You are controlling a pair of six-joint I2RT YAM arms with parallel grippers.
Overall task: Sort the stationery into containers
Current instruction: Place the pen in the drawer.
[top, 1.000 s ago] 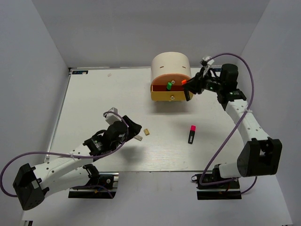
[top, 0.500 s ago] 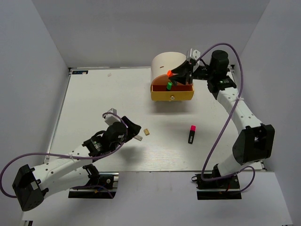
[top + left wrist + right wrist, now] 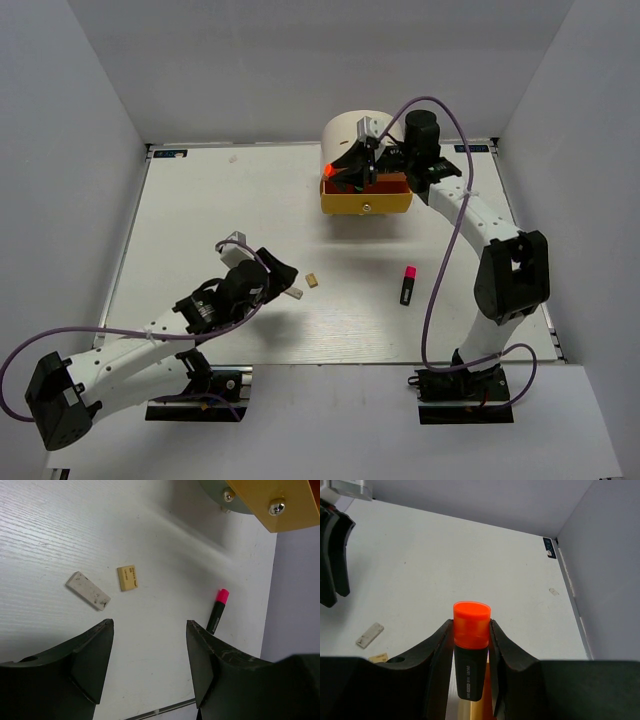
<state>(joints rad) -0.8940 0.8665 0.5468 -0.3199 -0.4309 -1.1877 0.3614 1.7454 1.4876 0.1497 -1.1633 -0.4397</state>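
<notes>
The right gripper (image 3: 347, 172) is clamped on the orange-capped highlighter (image 3: 330, 171), its 2 fingers pressing the black barrel just below the cap. It holds the highlighter above the left part of the pulled-out yellow drawer (image 3: 378, 203), in front of the cream desk unit (image 3: 355, 130). In the right wrist view the cap points up, toward the camera.

The left gripper (image 3: 148, 630) hangs over the white table (image 3: 200, 220) with its fingers apart and nothing between them. Just beyond them lie the grey eraser (image 3: 88, 590) and the tan eraser (image 3: 128, 578), near each other but not touching. The pink-capped highlighter (image 3: 408, 285) lies on the table further right, well apart from both.
</notes>
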